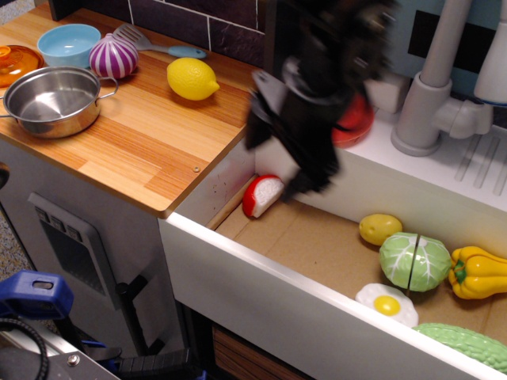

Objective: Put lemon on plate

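Lemon (192, 78) on wooden counter (150, 134)

Bright, even indoor light falls from above, leaving soft glare on the steel pot (51, 99) and on the white drawer front (317, 313). The dark robot arm (317, 87) is heavily smeared by motion blur, its outline unreadable. The wooden counter (150, 138) stays sharp, with only faint shadows.
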`<action>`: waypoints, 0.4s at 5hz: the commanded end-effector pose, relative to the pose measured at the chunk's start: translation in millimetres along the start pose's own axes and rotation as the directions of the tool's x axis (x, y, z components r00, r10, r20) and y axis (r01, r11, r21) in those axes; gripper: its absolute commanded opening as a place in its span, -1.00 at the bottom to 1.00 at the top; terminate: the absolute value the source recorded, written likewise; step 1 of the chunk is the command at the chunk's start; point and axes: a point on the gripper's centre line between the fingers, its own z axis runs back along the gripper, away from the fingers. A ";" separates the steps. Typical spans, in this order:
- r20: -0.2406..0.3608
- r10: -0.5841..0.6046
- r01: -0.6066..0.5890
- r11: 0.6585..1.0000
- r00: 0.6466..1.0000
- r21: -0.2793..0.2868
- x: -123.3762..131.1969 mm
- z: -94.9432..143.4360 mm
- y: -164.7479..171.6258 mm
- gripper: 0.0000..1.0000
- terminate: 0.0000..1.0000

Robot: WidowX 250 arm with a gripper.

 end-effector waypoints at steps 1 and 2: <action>0.072 -0.156 0.149 0.984 0.985 0.098 -3.4 -4.8 58.0 1.00 -1.00; 0.097 -0.295 0.280 0.950 0.951 0.140 -5.0 -22.7 95.4 1.00 -1.00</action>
